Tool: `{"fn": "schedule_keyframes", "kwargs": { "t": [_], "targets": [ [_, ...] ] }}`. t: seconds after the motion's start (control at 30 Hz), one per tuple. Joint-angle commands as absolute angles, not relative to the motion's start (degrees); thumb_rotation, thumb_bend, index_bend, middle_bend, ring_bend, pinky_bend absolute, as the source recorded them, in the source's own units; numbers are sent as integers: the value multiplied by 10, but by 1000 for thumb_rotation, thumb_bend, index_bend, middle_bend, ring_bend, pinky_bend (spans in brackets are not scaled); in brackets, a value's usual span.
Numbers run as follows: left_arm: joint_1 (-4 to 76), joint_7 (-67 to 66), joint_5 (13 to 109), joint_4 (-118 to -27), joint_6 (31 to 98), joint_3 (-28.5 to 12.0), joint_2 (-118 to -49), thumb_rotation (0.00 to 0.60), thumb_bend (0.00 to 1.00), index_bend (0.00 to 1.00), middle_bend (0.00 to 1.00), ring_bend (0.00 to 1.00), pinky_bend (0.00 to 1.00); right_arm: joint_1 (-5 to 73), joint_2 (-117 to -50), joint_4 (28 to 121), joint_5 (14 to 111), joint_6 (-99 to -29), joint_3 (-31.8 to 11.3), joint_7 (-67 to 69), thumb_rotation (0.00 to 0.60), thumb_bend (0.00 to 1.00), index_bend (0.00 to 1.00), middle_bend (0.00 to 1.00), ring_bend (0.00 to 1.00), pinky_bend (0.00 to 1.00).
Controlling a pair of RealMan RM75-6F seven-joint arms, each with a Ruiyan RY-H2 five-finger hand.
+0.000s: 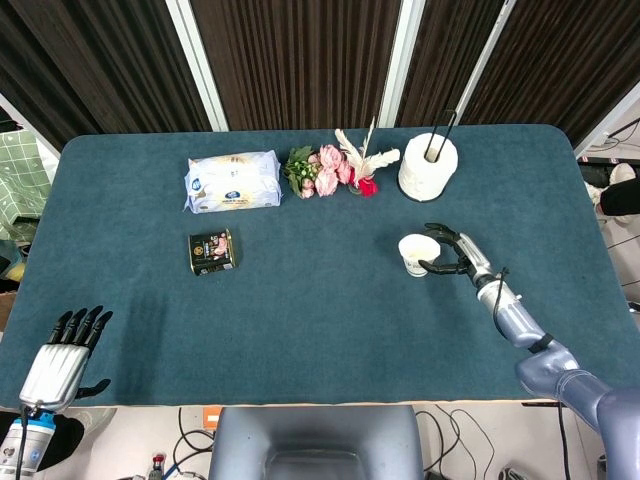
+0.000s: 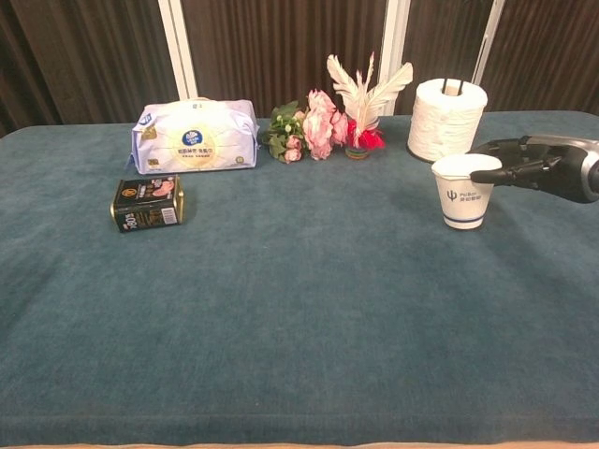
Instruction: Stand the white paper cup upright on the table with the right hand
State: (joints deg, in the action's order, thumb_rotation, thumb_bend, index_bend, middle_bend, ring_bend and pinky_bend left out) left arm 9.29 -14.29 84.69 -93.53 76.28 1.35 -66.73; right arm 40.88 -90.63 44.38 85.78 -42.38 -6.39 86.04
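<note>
White paper cup (image 2: 465,192) upright, mouth up

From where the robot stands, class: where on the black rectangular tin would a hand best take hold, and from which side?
Grip the black rectangular tin across its two long side edges, coming straight down from above. It lies flat on the blue table, label up, with open cloth all round, so the low sides are free. The left hand is nearer.

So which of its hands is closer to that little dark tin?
The left hand. It hovers at the table's near left corner, nearer the camera than the dark tin. The right hand is far across the table, around the white paper cup.
</note>
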Motion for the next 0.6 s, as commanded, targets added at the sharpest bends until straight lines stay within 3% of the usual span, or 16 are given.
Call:
{"fn": "schedule_keyframes", "kwargs": {
  "t": [0.03,0.33,0.6],
  "targets": [
    [93,-144,845,-936,763,13,-667,599,41,0,1,0,0,409,-910,436,859,-423,-58,860,600,303,420,125,35,130],
    [94,-154,839,-943,759,13,-665,599,41,0,1,0,0,404,-910,427,863,-428,-41,854,600,289,373,82,35,130],
    [92,-153,844,-946,765,14,-664,599,41,0,1,0,0,394,-896,439,862,-446,-36,838,599,273,228,56,35,130]
  ]
}}
